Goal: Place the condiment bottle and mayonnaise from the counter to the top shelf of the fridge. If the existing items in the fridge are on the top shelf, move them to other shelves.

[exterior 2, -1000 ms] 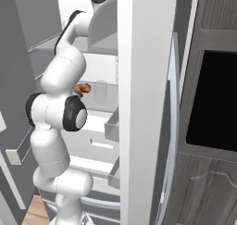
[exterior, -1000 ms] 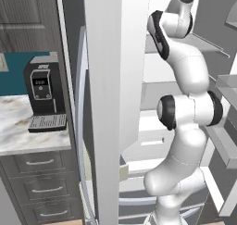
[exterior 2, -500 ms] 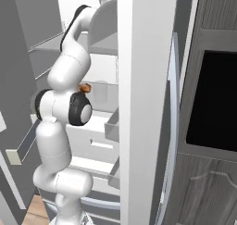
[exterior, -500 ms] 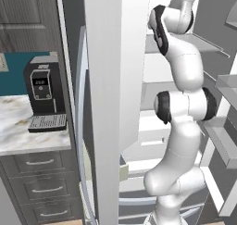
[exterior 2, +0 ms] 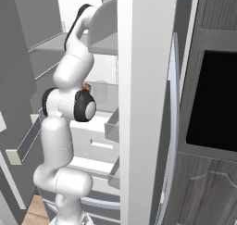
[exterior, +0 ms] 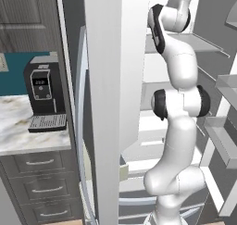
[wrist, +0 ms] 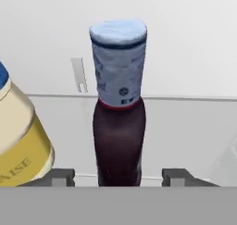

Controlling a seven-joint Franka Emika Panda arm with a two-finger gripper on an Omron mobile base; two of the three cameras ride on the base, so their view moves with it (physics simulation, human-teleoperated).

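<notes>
**Pincer parted around the dark bottle on the fridge shelf**

In the hand view the gripper (wrist: 118, 178) has its two dark finger tips (wrist: 62, 177) standing wide, one on each side of the condiment bottle (wrist: 118, 140), with a clear gap between each tip and the glass. Nothing is clamped. The bottle stands upright at 12 o'clock from the pincer, its pale blue cap uppermost, on the pale grey top shelf (wrist: 185, 122) before the white back wall.

At 9 o'clock from the bottle, near it but apart, is the mayonnaise (wrist: 18, 145), a pale yellow jar cut off by the picture's edge.

In the right base view the white arm reaches high into the fridge (exterior 2: 146, 103), and a small orange-brown item (exterior 2: 86, 86) peeps out just behind the arm, on a lower level.

In the left base view the counter (exterior: 28, 131) lies at 9 o'clock from the fridge door and bears a black coffee machine (exterior: 42, 96).
</notes>
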